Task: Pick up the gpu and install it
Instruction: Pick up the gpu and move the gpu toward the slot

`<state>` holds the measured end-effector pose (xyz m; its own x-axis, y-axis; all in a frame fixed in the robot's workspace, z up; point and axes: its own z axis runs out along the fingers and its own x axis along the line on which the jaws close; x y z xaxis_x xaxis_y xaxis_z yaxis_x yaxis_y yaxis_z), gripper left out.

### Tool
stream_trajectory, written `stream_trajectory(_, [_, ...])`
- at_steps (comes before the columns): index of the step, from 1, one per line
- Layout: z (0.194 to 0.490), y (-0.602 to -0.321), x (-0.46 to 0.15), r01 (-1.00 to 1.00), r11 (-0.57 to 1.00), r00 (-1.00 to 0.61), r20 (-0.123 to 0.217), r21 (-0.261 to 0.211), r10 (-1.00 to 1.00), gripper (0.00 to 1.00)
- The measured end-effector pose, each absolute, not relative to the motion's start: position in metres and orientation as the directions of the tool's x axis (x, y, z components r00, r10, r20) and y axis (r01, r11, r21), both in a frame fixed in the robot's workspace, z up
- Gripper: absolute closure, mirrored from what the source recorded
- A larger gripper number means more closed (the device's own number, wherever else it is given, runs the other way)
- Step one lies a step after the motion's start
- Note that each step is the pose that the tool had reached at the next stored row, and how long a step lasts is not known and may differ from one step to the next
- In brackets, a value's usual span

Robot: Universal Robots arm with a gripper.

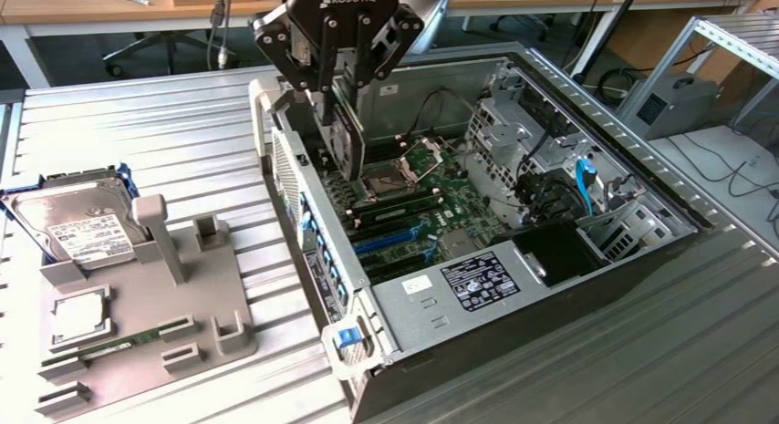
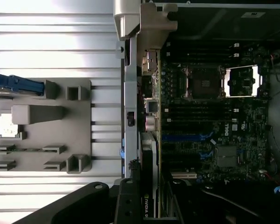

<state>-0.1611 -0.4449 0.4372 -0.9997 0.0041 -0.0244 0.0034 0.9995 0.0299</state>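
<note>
— Over the open computer case (image 1: 535,287) is where I have the gripper (image 1: 335,100) at this moment.
— What are the fingers doing?
— They are clamped on the graphics card (image 1: 347,146). I hold it by its top edge, so it hangs upright, on edge, below the fingers.
— Where does that sit against the case?
— Just inside the back wall, above the main board (image 1: 426,205), towards the exterior view's left side of the box. Through my wrist camera I look down along the graphics card (image 2: 148,186), with the blue slots (image 2: 186,136) near it.
— Is it down in a slot?
— I cannot tell whether its lower edge touches the board.
— And outside the case?
— On the ribbed metal table (image 1: 159,141), well apart from the gripper, I see the grey holder (image 1: 159,324) with the hard drive (image 1: 79,228), a processor chip (image 1: 79,319) and a memory stick (image 1: 116,344).
</note>
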Motion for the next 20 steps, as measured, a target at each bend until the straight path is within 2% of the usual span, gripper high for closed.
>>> stream_trajectory(20, [0.437, -0.435, -0.106, 0.003, 1.000, -1.000, -0.024, 0.030, 0.004, 0.73])
